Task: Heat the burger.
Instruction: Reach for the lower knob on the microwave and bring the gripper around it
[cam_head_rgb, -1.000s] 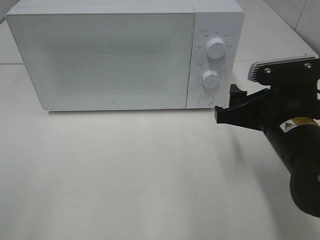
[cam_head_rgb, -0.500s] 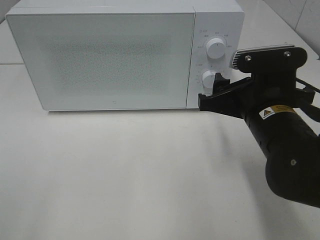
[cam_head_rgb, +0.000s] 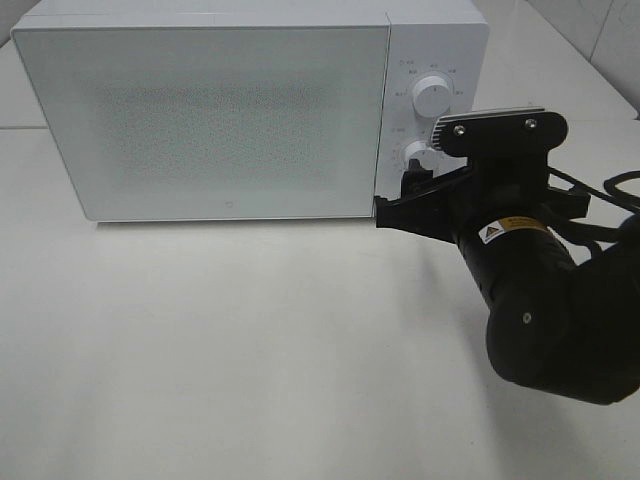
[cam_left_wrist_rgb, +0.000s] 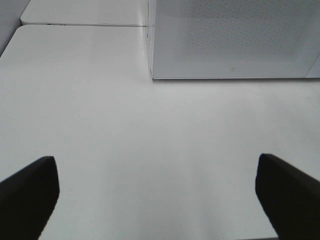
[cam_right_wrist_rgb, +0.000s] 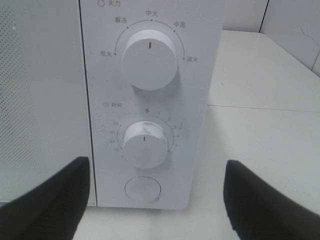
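Moved: right arm (cam_head_rgb: 520, 290) is closer to the microwave (cam_head_rgb: 200, 110) than a second ago.
Right jaws: spread, flanking its timer knob (cam_right_wrist_rgb: 145, 143) and round button (cam_right_wrist_rgb: 143, 189).
Left jaws: spread wide over the desk (cam_left_wrist_rgb: 150, 150) before the microwave.
Burger: not visible; microwave door (cam_head_rgb: 215, 120) shut.

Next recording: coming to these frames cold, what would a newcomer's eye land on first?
The big white microwave, door shut, fills the back of the table in the high view. Next comes the black right arm, its right gripper close to the control panel with jaws open, facing the upper dial, the lower dial and a round button.
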